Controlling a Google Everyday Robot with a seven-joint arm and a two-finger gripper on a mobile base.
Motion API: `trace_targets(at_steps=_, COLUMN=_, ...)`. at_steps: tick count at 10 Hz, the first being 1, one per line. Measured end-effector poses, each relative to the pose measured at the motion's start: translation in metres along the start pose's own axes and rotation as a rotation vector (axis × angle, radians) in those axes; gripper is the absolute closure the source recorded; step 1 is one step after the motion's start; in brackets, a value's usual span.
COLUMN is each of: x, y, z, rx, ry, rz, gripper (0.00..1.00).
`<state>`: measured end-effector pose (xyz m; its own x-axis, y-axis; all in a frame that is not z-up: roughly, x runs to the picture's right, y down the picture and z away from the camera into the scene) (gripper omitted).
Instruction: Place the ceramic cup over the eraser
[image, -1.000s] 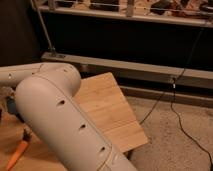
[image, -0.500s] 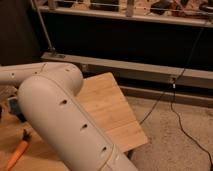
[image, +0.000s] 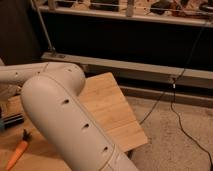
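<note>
Robot arm (image: 65, 125) blocks table (image: 110, 107); hand out of view.
Cup, eraser unseen; progress can't be judged, grip state unknown.

A thick white arm (image: 70, 125) fills the lower left of the view, rising from the bottom edge to a rounded elbow (image: 57, 82). From there a slimmer link (image: 20, 74) reaches left and leaves the picture at its edge. The gripper lies somewhere beyond that link's far end, outside the view.
</note>
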<state>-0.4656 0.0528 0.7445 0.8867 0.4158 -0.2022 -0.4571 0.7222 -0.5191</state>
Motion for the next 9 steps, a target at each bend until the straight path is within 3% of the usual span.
trace_targets(at_steps=3, x=0.0, y=-0.011, z=-0.024, rx=-0.007, ry=-0.027, rz=0.025, gripper=0.2)
trace_targets(at_steps=7, x=0.003, y=-0.029, z=-0.099, rx=-0.049, ry=-0.133, rz=0.087, gripper=0.2)
trace_targets(at_steps=9, x=0.003, y=-0.029, z=-0.102, rx=-0.05, ry=-0.137, rz=0.088, gripper=0.2)
